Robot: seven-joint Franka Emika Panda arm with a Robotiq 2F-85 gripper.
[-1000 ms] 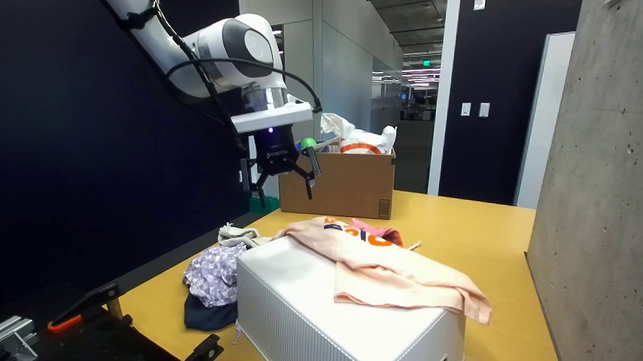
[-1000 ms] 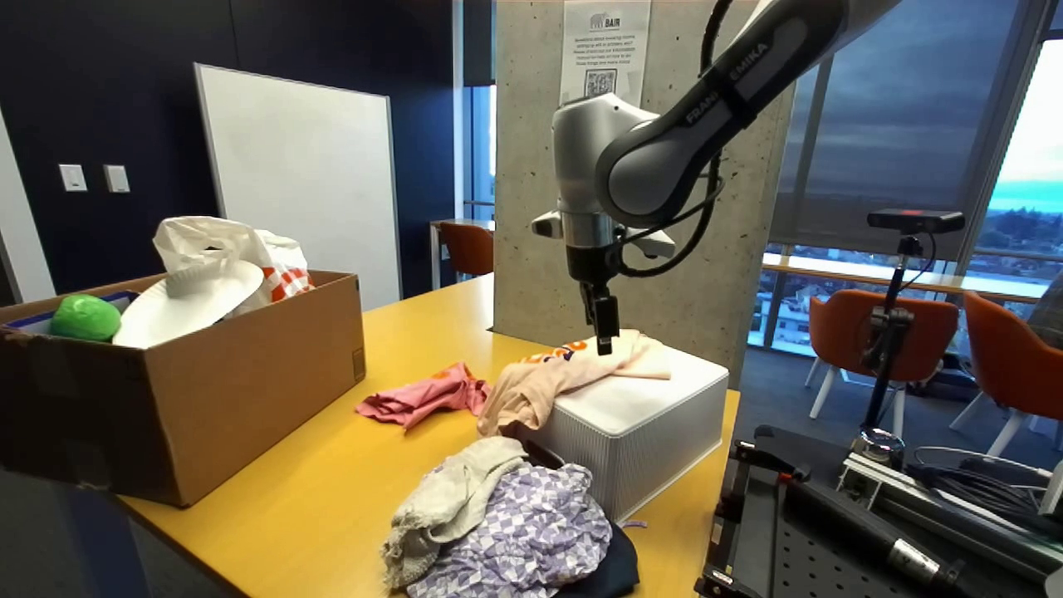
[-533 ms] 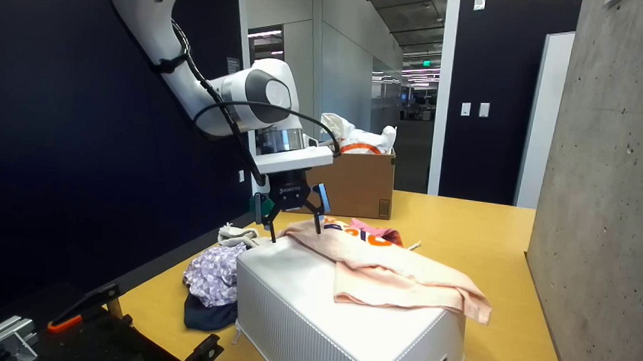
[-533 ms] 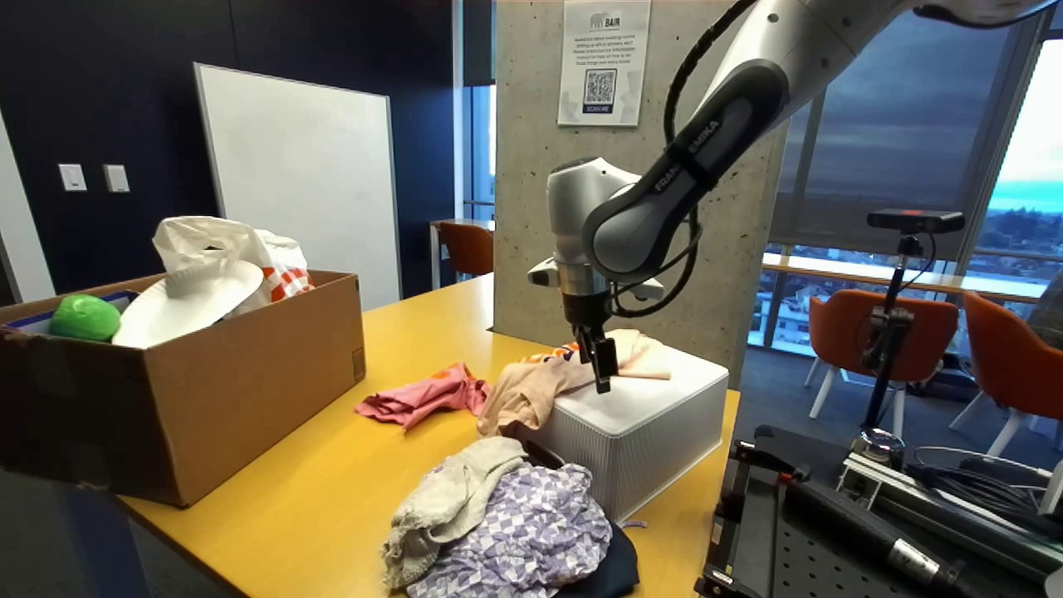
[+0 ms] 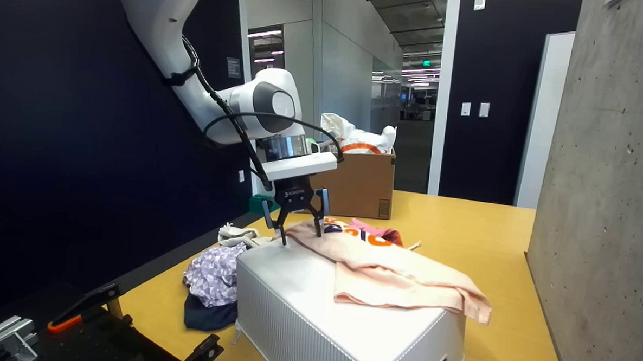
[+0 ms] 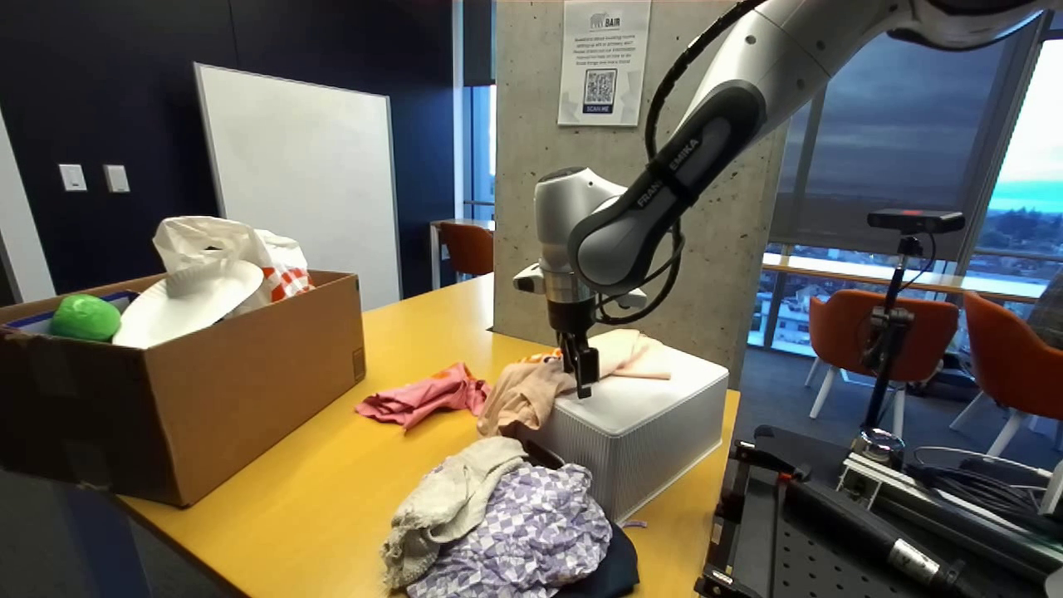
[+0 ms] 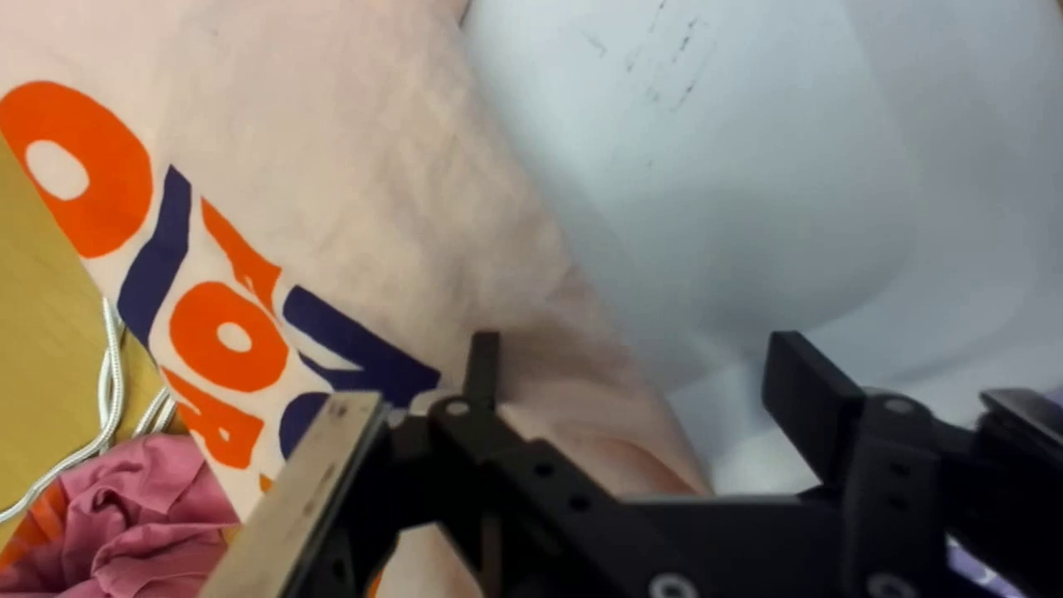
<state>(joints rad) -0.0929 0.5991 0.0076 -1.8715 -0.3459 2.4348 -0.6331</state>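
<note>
- Tool (image 5: 301,239): fingers parted, nothing held; 1 tip over peach shirt (image 5: 382,270), 1 over bare top of white box (image 5: 305,299); can't tell if either touches.
- Peach shirt: draped over white box, hanging past its edges; not gripped or lifted yet, so prob. only lined up, grasp not done.
- Pink cloth (image 6: 428,397): on tabletop (image 6: 332,490) nr shirt, untouched.
- Purple-patterned cloth (image 6: 523,527), off-white cloth (image 6: 457,494), navy cloth (image 6: 614,569): heaped beside white box.
- Cardboard box (image 6: 266,374): farther off, w/ paper plate (image 6: 187,303) etc.
</note>
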